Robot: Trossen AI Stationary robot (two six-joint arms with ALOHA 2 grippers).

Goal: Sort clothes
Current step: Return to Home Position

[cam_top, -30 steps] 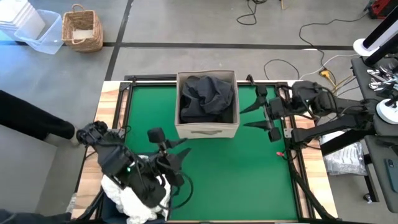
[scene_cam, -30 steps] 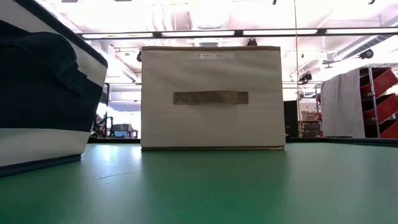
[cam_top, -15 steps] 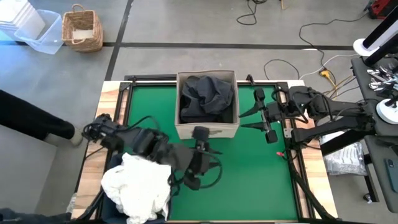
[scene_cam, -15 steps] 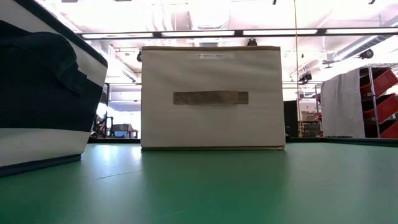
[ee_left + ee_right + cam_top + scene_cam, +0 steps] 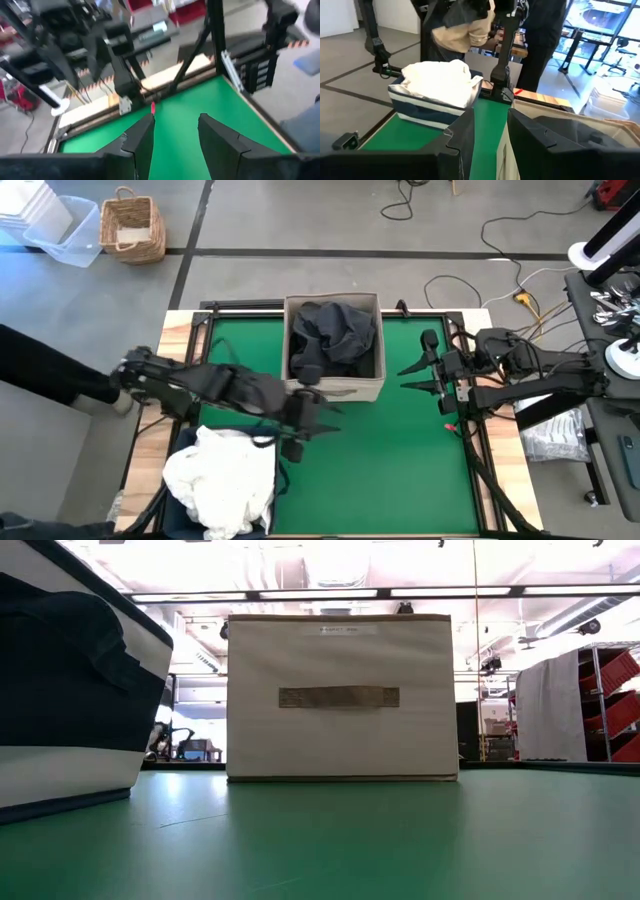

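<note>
Now dark clothes [image 5: 333,335] fill the far box [image 5: 360,390], its label [image 5: 338,629] unreadable; white clothes [image 5: 225,480] heap the near-left bin [image 5: 70,690]. Left tool [image 5: 176,117] and right tool [image 5: 491,112] hang partly open, empty, over the tabletop [image 5: 400,450].

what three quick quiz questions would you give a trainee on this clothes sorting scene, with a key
1. True or false: the dark clothes lie inside the beige box.
2. Pick one. The white clothes sit in: A the beige box; B the navy bin; C no container.
3. Short answer: does the left tool or the right tool hold a garment?

Key
1. True.
2. B.
3. Neither; both tools are open and empty, above the green mat.
</note>
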